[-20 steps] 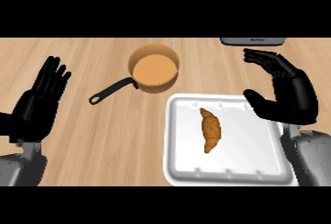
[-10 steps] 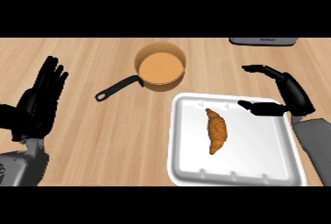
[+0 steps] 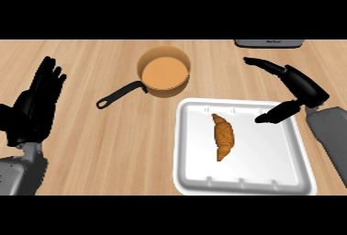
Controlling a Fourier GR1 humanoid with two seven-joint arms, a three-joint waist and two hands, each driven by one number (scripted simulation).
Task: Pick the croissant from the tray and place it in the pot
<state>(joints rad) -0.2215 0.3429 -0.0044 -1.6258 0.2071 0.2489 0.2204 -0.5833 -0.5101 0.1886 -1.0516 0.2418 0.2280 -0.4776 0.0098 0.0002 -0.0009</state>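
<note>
While the right hand (image 3: 298,87) hung open and empty, the croissant (image 3: 224,137) lay unhidden left of its thumb; left hand (image 3: 35,106) rested open

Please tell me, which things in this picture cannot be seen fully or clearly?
- Grey object, head view: cut off by the picture's top band, so its kind is unclear.
- Pot inside, head view: uniform orange, contents or bare bottom, cannot tell.
- Left hand palm, head view: all black, no detail.
</note>
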